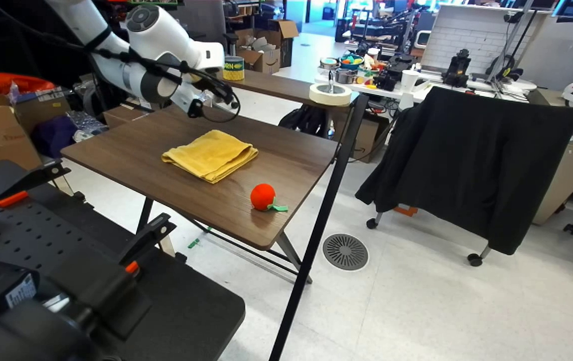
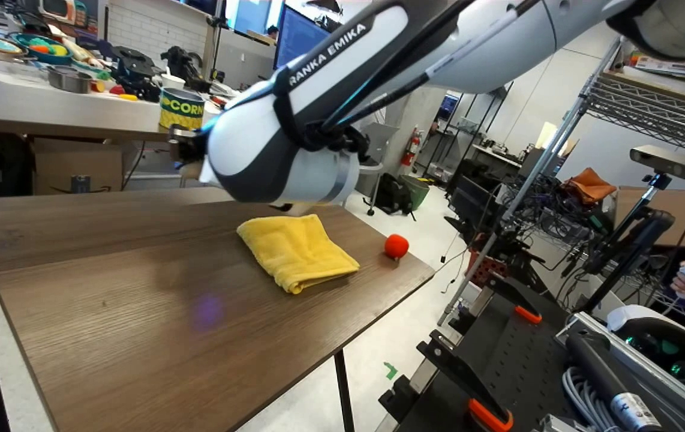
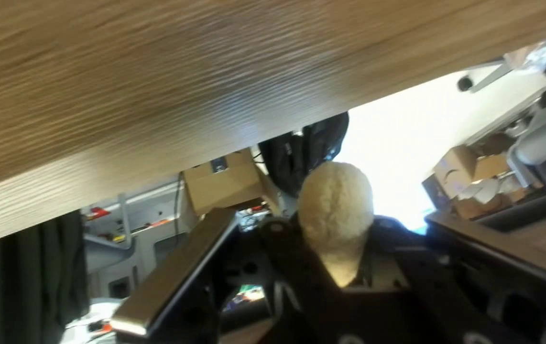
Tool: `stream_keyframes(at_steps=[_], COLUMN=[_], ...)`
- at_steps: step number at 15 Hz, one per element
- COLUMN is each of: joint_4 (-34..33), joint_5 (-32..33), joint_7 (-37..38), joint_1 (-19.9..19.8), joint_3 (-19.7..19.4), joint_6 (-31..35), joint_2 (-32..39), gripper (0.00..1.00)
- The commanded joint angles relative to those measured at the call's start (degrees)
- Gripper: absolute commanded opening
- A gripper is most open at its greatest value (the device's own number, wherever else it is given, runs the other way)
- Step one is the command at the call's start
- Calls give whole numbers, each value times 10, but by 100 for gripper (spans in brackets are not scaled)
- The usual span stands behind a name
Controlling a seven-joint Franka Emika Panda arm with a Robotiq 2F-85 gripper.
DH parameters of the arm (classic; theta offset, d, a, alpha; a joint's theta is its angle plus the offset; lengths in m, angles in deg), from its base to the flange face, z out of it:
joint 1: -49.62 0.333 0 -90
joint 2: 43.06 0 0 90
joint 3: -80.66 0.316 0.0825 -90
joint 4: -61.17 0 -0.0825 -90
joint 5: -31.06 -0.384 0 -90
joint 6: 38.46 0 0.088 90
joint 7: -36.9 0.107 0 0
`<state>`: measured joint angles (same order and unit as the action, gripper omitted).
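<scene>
On the brown table (image 1: 131, 145) lay a yellow cloth (image 1: 211, 155) and a red ball (image 1: 263, 196), and over the table the gripper (image 3: 333, 227) had a pale lump (image 3: 335, 198) pinched between its fingers, the rounded end bulging out. The lump looked light, plush-soft and hard to break, with a fuzzy skin unlikely to slip; its narrower part, tapering back toward the palm, seemed the best place for a gentle squeeze.

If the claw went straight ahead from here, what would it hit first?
The claw, holding a pale soft thing, would probably reach the black bag beyond the tabletop first, though depth is hard to judge in the wrist view.
</scene>
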<state>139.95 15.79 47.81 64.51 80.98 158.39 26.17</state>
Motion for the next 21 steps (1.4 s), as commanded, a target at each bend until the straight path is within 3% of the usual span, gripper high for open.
stream_keyframes(at_steps=[1, 7, 13, 17, 18, 19, 20, 21], joint_4=[46, 70, 68, 67, 69, 70, 70, 69], joint_5=[-59, -131, -159, -163, -161, -158, -157, -155], joint_7=[18, 47, 89, 111, 114, 116, 118, 120], joint_1=[-16, -50, -87, -87, -87, -87, -88, -90], joint_3=[-51, -97, -89, -98, -98, -98, -96, -93], joint_6=[6, -11, 3, -5, -9, -9, -11, -12], joint_2=[-29, -19, -6, 0, -1, 0, 1, 2], gripper=[3, 3, 3, 3, 5, 17, 15, 26])
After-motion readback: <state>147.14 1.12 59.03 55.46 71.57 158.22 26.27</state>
